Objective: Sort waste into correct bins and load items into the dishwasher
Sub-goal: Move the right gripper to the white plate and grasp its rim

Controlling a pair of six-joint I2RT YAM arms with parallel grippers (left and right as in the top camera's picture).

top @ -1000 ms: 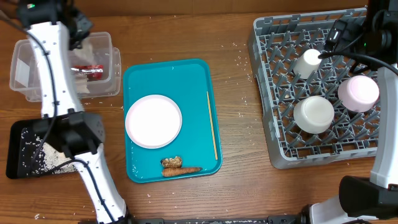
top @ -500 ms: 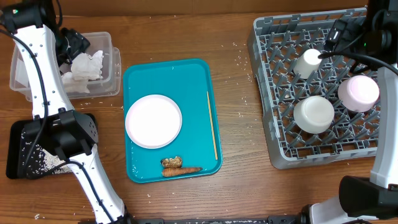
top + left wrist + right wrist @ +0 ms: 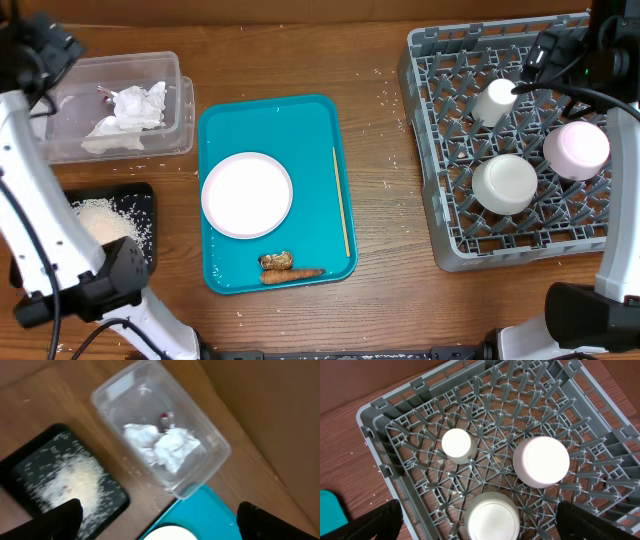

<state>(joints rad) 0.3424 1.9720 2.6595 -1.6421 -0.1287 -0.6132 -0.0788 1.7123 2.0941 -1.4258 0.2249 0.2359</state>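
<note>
The left arm is long white links joined by bulky black joints, with a thin black cable along it. The right arm shows black housings, black cables and a white lower link. Its fingers are blunt and black.

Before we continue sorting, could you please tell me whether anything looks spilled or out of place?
Yes: loose rice grains lie scattered on the wooden table between the teal tray and the dish rack, outside the black tray.
</note>
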